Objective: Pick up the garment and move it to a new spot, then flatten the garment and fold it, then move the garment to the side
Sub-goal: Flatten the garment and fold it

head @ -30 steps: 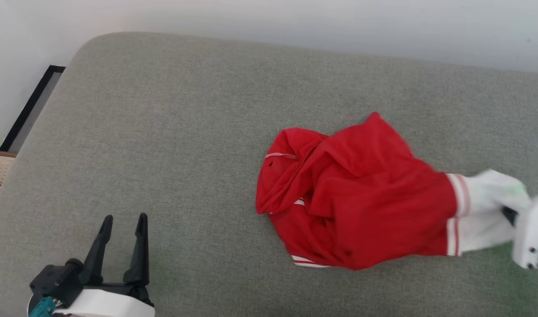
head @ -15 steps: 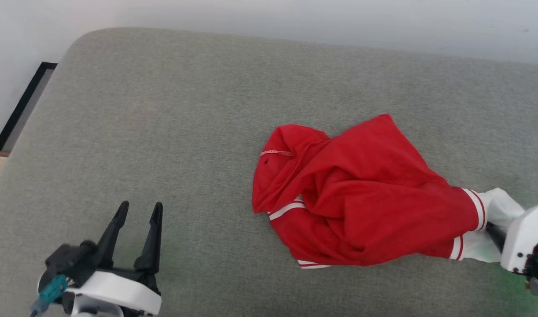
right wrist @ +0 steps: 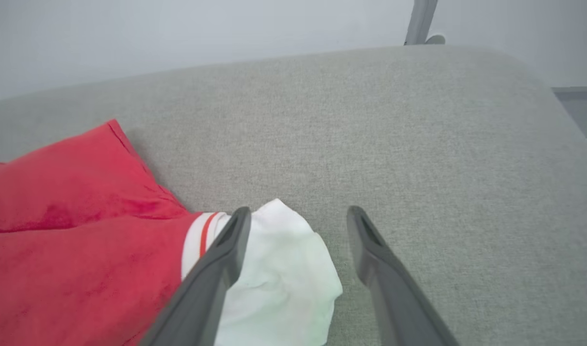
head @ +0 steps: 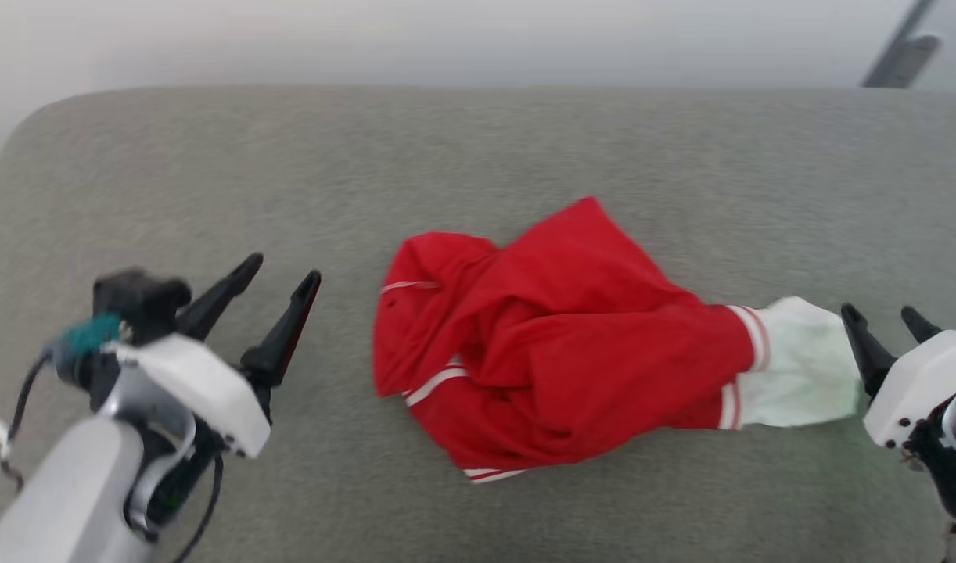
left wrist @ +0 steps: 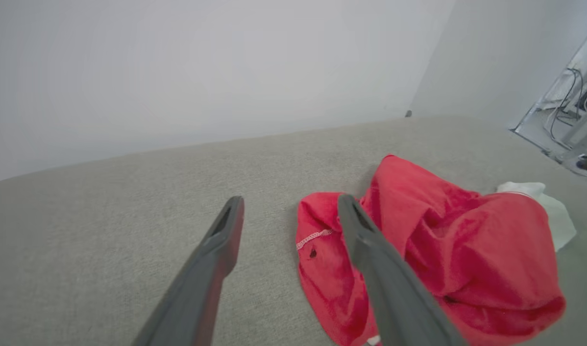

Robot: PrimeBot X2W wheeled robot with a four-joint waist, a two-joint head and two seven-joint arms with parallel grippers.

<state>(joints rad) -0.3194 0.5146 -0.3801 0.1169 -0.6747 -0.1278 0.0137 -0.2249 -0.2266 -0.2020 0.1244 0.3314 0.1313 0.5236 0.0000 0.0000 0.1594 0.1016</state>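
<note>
The garment (head: 556,352), a red T-shirt with a white sleeve (head: 799,367) and striped trim, lies crumpled in the middle of the grey cushion (head: 478,156). My right gripper (head: 885,317) stands open just right of the white sleeve, holding nothing. In the right wrist view the sleeve (right wrist: 279,274) lies partly behind the left finger, and the right gripper (right wrist: 298,211) has the end of the sleeve showing in its gap. My left gripper (head: 284,270) is open to the left of the garment, apart from it. In the left wrist view the garment (left wrist: 466,240) lies beyond the right finger of the left gripper (left wrist: 291,199).
The grey cushion has rounded corners and free room left of the garment and behind it. A pale wall (head: 447,39) runs along the far edge. A grey metal stand (head: 904,51) shows at the top right. Cables and a frame (left wrist: 572,120) stand off the cushion's right end.
My right gripper has let go of the white sleeve and opened; the sleeve now lies on the cushion. The camera has shifted, and my left arm has come up and forward toward the garment.
</note>
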